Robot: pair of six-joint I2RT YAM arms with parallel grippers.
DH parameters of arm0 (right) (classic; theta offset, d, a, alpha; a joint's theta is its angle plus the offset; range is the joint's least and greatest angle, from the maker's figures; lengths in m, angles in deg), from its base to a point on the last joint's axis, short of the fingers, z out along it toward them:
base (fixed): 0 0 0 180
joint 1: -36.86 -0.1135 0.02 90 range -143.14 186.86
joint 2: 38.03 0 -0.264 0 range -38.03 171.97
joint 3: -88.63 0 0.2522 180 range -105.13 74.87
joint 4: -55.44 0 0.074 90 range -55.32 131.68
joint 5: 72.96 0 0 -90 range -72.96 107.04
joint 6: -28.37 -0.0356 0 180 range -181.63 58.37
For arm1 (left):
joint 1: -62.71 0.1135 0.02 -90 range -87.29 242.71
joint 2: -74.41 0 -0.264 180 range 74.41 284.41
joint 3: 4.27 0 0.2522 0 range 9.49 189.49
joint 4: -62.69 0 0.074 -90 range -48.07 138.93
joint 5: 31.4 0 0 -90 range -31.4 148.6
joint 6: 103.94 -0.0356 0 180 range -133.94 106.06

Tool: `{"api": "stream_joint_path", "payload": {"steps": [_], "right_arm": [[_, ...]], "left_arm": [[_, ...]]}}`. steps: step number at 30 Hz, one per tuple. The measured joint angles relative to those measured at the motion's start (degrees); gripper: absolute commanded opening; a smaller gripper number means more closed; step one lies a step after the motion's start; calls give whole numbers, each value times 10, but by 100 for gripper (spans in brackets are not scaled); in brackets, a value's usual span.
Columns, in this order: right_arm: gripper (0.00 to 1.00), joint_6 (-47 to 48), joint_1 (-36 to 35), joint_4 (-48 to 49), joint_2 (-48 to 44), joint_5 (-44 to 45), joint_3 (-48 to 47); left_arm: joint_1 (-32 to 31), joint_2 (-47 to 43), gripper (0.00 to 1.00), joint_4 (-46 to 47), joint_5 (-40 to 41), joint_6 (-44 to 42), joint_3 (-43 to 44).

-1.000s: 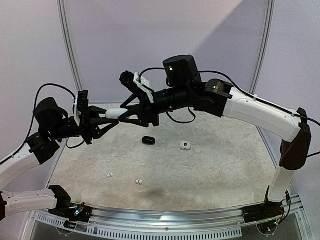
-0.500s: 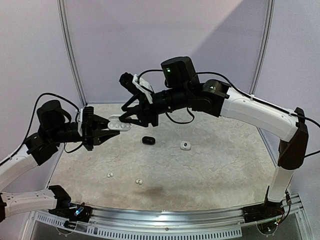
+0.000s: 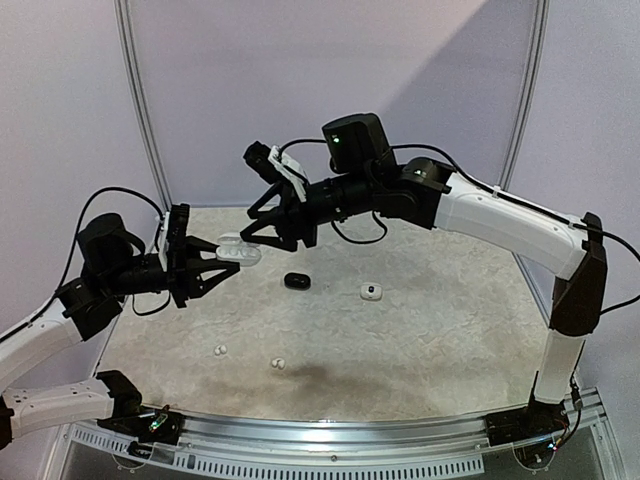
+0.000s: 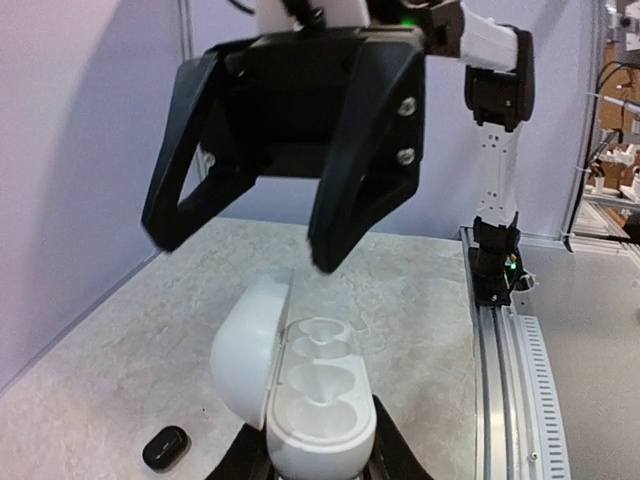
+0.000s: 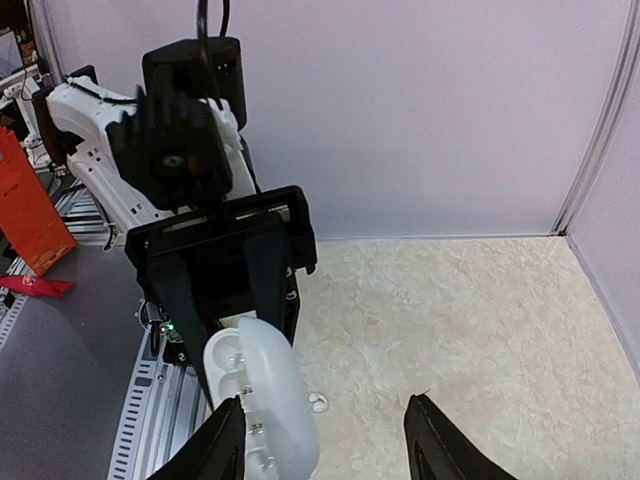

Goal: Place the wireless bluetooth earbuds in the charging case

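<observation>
Earbuds: white earbuds (image 3: pixel 278 363) lie loose on the surface (image 3: pixel 450 340), at 6 o'clock of the raised case | Case: white charging case (image 3: pixel 238 251), lid open, up in the air | Left tool (image 3: pixel 212 265): clenched on the case's base | Right tool (image 3: pixel 262 232): released, fingers spread, just beside the case at 1 o'clock | Black case (image 3: pixel 295 281): on the surface at 4 o'clock

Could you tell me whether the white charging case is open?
Open: the white charging case shows its lid hinged back, baring a row of empty wells.
</observation>
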Motion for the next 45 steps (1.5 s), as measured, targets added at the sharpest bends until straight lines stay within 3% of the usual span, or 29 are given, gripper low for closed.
{"api": "stream_joint_path", "payload": {"steps": [10, 16, 24, 31, 45], "right_arm": [[56, -23, 15, 15, 2, -12, -9], [36, -56, 21, -3, 3, 57, -5], [29, -85, 5, -96, 94, 193, 3], [27, -109, -39, -144, 198, 213, 26], [24, -146, -56, -144, 240, 205, 44]], "left_arm": [[37, 0, 0, 20, 47, 107, -24], [80, -9, 0, 31, 106, 158, -46], [139, -48, 0, 30, 143, 193, -73], [147, -76, 0, 30, 115, 177, -92], [147, -87, 0, 60, 63, 169, -124]]}}
